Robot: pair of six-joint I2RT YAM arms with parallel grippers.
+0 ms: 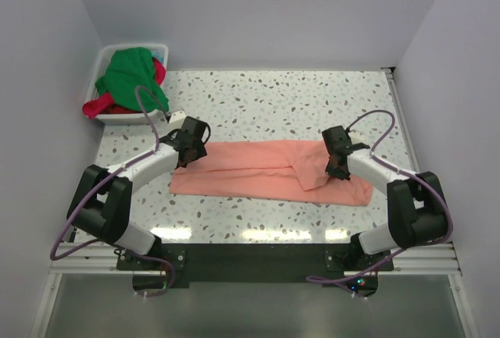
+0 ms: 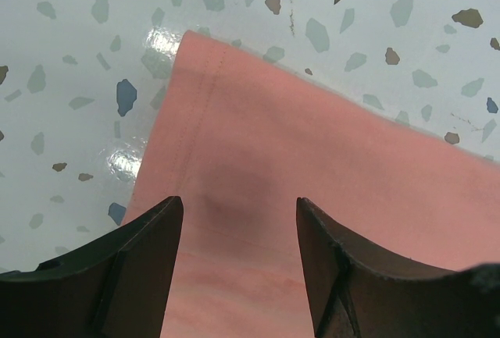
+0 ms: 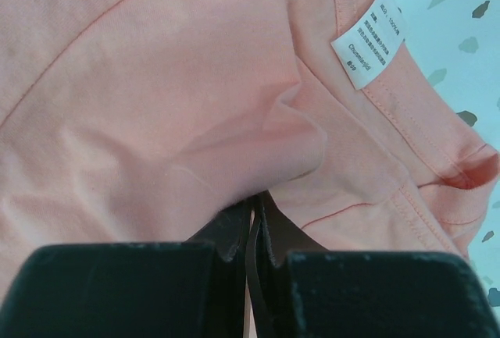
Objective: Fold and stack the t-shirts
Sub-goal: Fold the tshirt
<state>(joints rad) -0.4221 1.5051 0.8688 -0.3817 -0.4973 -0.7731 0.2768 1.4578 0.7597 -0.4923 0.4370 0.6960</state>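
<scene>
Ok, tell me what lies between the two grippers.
Only the salmon-pink t-shirt: it spans from the left gripper to the right gripper, with nothing resting on that stretch. The top view shows it.

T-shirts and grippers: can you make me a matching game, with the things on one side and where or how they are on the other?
Things
1 salmon-pink t-shirt
2 green t-shirt
3 left gripper
4 right gripper

Places or states
A shut, pinching pink cloth
B in the white tub
C open over a pink corner
D spread on the table

Pairs: 1-D, 2-B, 3-C, 4-A
</scene>
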